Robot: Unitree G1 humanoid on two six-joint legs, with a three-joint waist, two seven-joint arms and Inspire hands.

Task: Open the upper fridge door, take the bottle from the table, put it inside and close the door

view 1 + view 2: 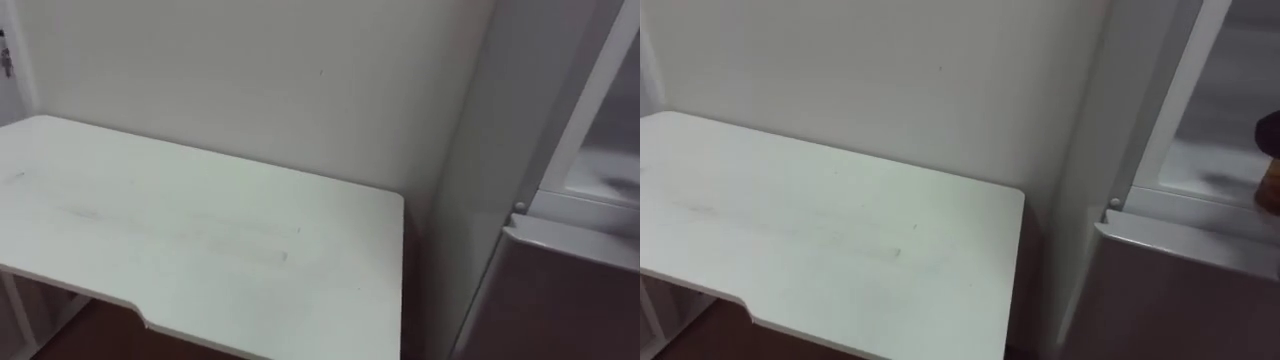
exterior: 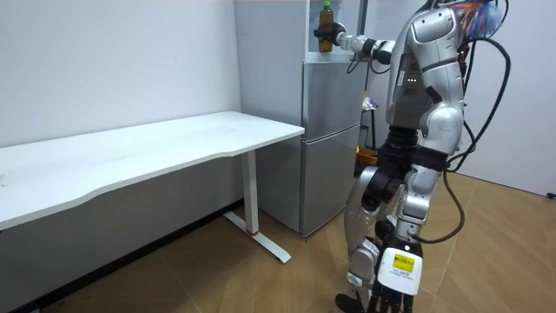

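Robot stands on the wood floor directly before the fridge (image 2: 332,148), with the table (image 2: 174,143) on its left. Fridge lower door (image 1: 560,300) is shut, grey, topped by a pale ledge. The upper compartment (image 1: 610,150) above it stands open behind a white frame, with a pale shelf inside and nothing resting on the part of it in sight. The right arm is raised and stretched to that compartment; the right hand (image 2: 337,40) has its fingers wrapped round the bottle (image 2: 327,22), which is upright, brown-bodied with a green neck, and level with the opening above the lower door's top edge. The left hand (image 2: 369,104) appears to sit low before the torso, just beside the fridge; it is open. The tabletop is white and bare, with its far edge at the plain wall (image 1: 250,70). The right eye view catches a brown form (image 1: 1270,170) at its right edge, against the compartment shelf.
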